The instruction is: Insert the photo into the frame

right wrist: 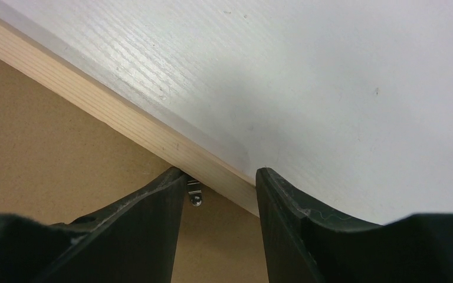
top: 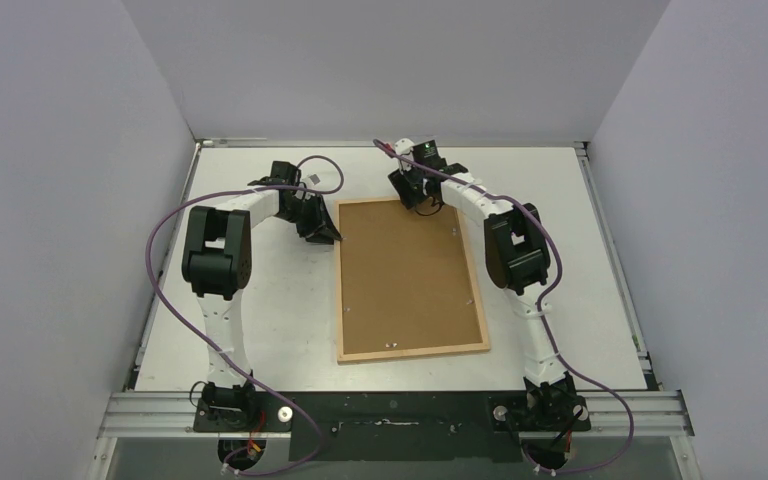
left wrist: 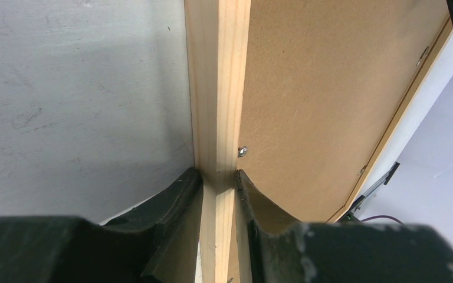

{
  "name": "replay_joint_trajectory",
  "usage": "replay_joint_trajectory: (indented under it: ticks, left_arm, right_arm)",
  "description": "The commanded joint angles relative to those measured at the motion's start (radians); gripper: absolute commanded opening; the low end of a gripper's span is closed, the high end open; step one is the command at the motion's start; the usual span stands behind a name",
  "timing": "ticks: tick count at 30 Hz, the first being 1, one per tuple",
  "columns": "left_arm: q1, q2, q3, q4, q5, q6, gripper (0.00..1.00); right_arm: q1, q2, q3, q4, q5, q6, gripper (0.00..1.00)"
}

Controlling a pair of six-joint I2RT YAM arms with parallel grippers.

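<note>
We've got left claw [left wrist: 217, 173] clenched on frame [left wrist: 217, 88] left rail, upper-left of top view. Right claw [right wrist: 221, 175] released, straddling top rail beside clip [right wrist: 193, 190].

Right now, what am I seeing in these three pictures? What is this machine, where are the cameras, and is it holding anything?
It is two robot arms bolted at the near edge of a table, each ending in a two-finger gripper. The wide picture comes from a fixed camera above and behind them. The close-ups come from cameras on the wrists, so the dark shapes at the bottom are each gripper's own fingers. On the table lies a light-wood frame, back up, showing its brown backing board. The left gripper pinches the frame's side rail. The right gripper straddles the far rail beside a metal clip; whether it grips, I cannot tell. No photo shows.
</note>
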Motion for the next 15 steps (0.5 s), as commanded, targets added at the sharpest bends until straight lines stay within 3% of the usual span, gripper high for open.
replay_joint_trajectory:
  ticks: [1,11,15]
  left_arm:
    - [-0.008,0.041,-0.018,-0.041,-0.066,0.038,0.23]
    - [-0.008,0.041,-0.016,-0.044,-0.067,0.040,0.23]
    - [-0.007,0.041,-0.016,-0.046,-0.068,0.040,0.23]
  right_arm:
    - [-0.007,-0.008,-0.025,-0.060,0.034,-0.060,0.48]
    - [-0.014,-0.003,0.000,-0.110,0.011,-0.133,0.51]
    - [-0.016,0.004,0.006,-0.113,0.022,-0.134,0.46]
